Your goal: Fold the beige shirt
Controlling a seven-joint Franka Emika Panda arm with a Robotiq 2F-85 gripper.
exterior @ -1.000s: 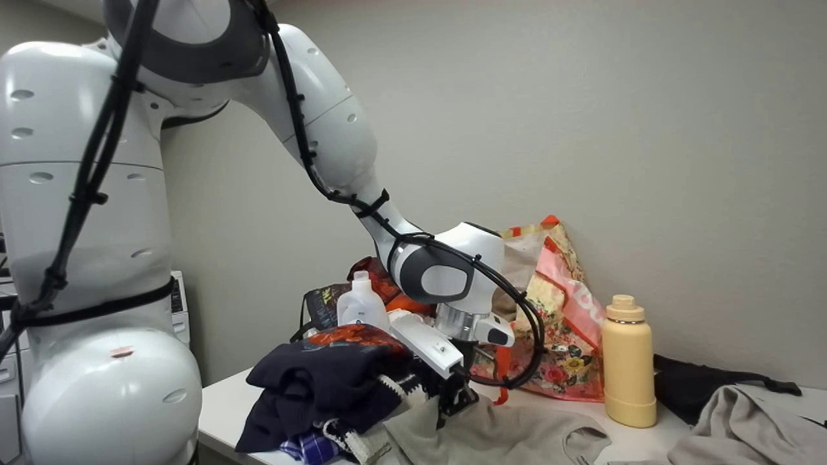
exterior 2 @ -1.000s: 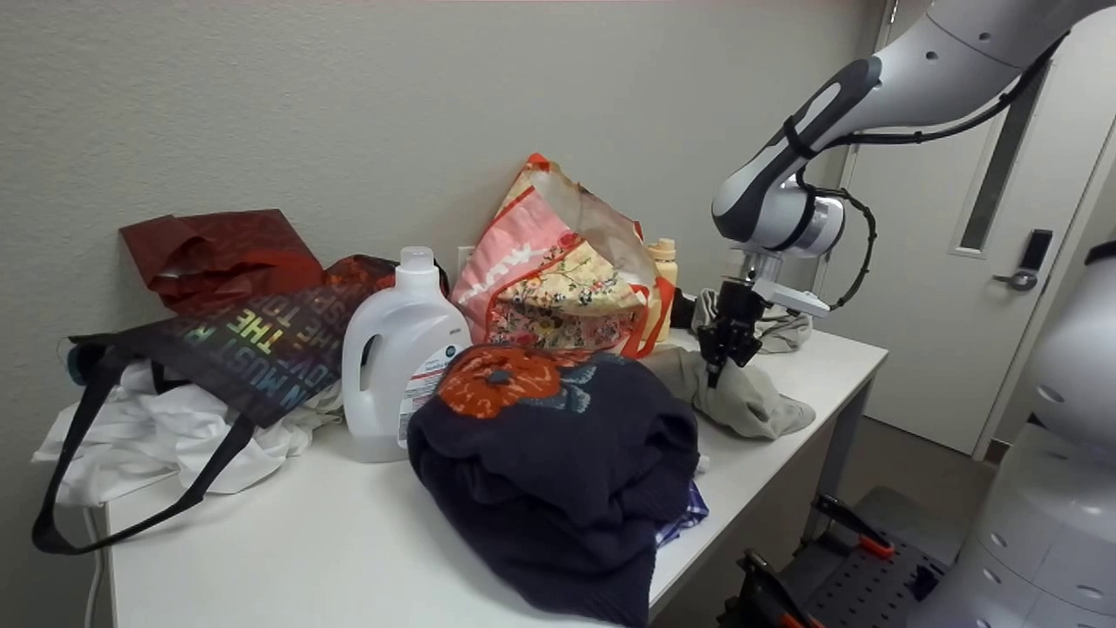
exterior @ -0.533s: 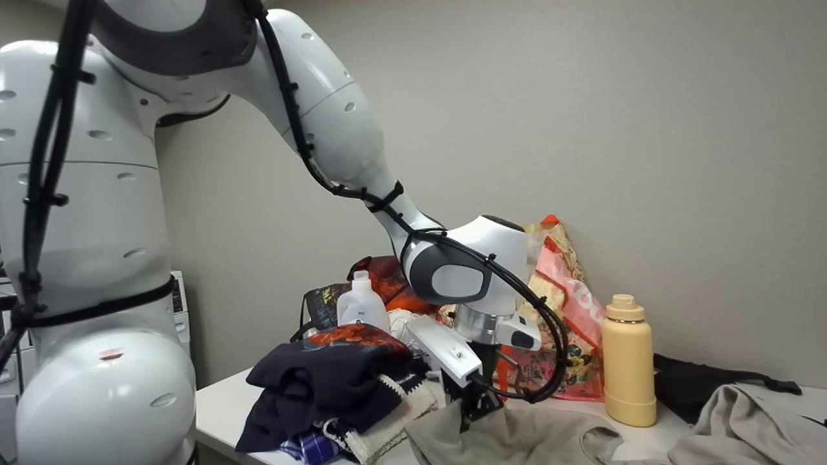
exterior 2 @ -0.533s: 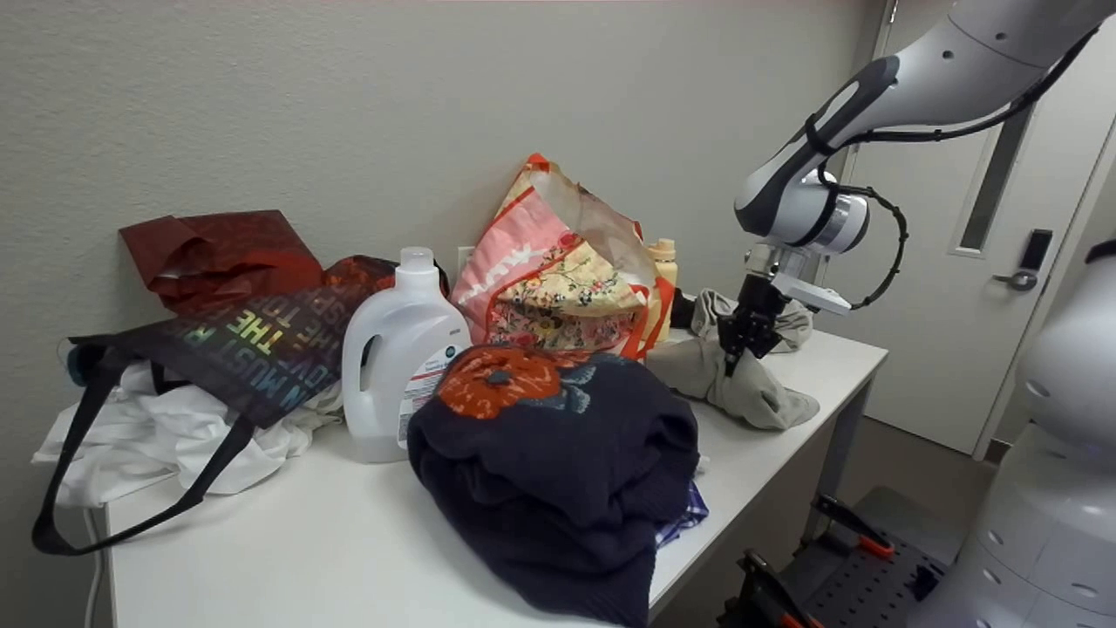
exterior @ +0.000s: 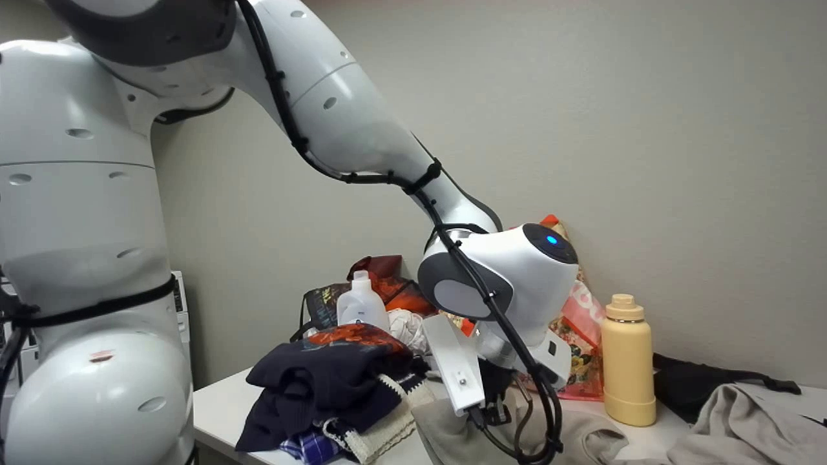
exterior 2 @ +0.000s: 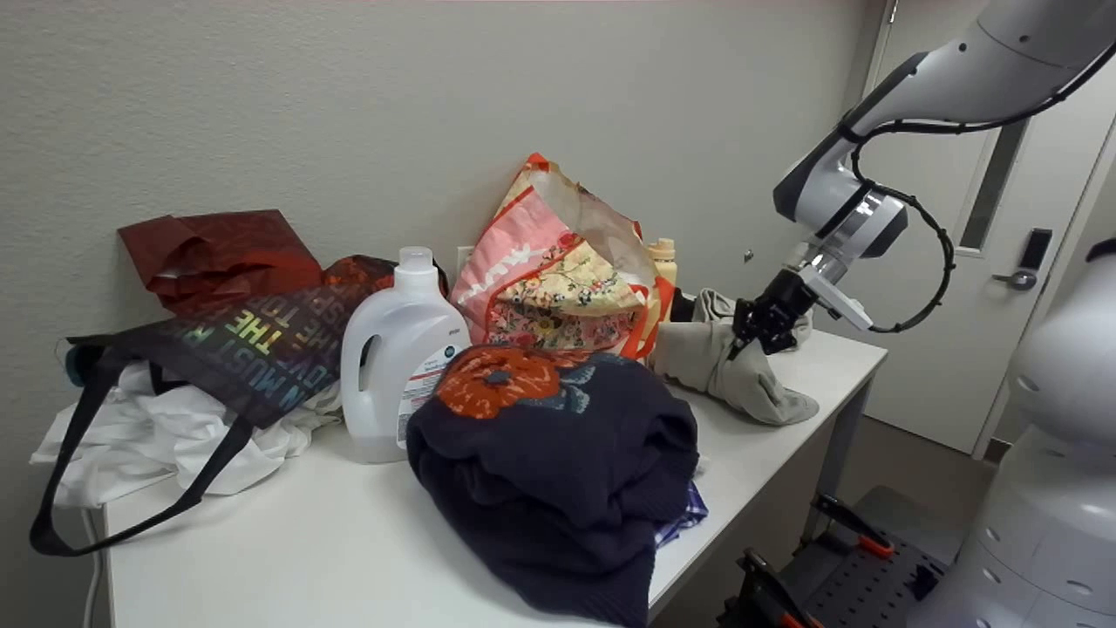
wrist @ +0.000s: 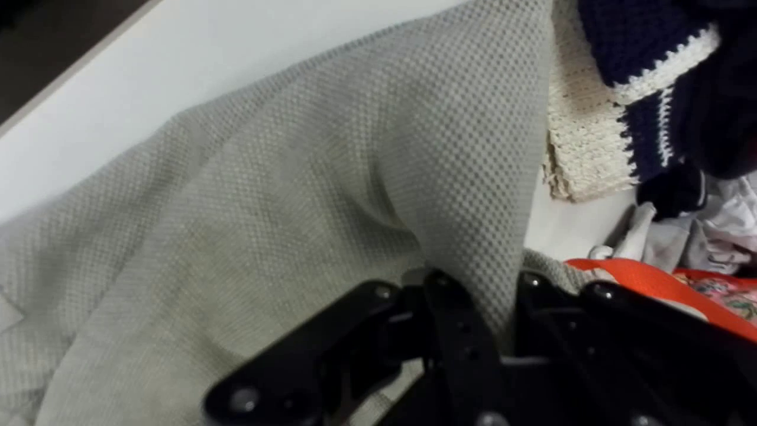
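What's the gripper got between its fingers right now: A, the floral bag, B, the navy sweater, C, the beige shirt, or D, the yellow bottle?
C, since the wrist view shows a fold of the beige shirt running between the two black fingers of the gripper.

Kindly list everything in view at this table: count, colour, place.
Shirt: 1, beige, on table
Sweater: 1, navy, on table
Knit: 1, cream-navy, beside sweater
Plaid: 1, blue, under sweater
Jug: 1, white, beside sweater
Tote: 1, pink-yellow, near wall
Bottle: 1, yellow, beside tote
Heap: 1, beige, near bottle, perhaps the shirt's
Strapped item: 1, black, beside bottle
Cloth: 1 pile, white, beside jug
Lettered bag: 1, black, on cloth
Bundle: 1, red, behind lettered bag
Arm: 1, white, above table
Jaws: 1 pair, black, gripping shirt
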